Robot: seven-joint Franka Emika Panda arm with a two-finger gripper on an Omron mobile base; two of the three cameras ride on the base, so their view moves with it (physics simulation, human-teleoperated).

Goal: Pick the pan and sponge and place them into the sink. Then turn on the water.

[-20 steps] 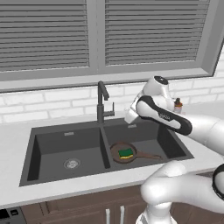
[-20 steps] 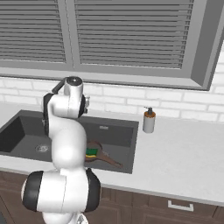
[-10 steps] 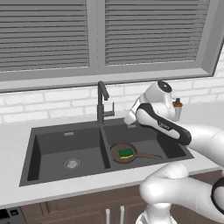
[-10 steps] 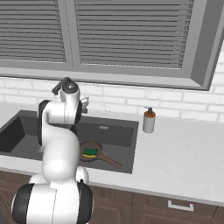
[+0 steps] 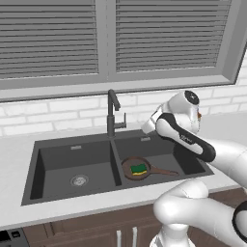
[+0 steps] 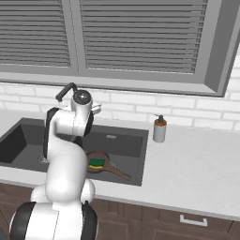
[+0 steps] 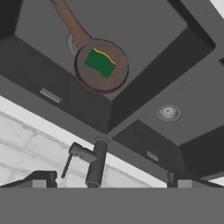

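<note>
The dark-brown pan [image 5: 130,165] lies in the right basin of the dark grey sink [image 5: 36,170], its long handle pointing right. The green-topped sponge [image 5: 139,169] rests inside the pan. No water runs from the slim dark faucet [image 5: 112,114] behind the centre divider. My gripper [image 5: 146,127] hangs above the right basin, just right of the faucet. In the hand view its fingertips stand wide apart and open with nothing between them [image 7: 109,183]. The faucet [image 7: 96,162] and its side lever [image 7: 69,161] sit close below, with the pan [image 7: 87,75] and sponge [image 7: 100,62] beyond.
A beige soap bottle [image 6: 160,130] stands on the white counter right of the sink. The left basin holds a round metal drain [image 5: 79,180]. White brick wall and a grey window sill run close behind the faucet.
My arm has turned and sunk slightly while the hand stays beside the faucet. Pan and sponge have not moved. The jaws remain open.
</note>
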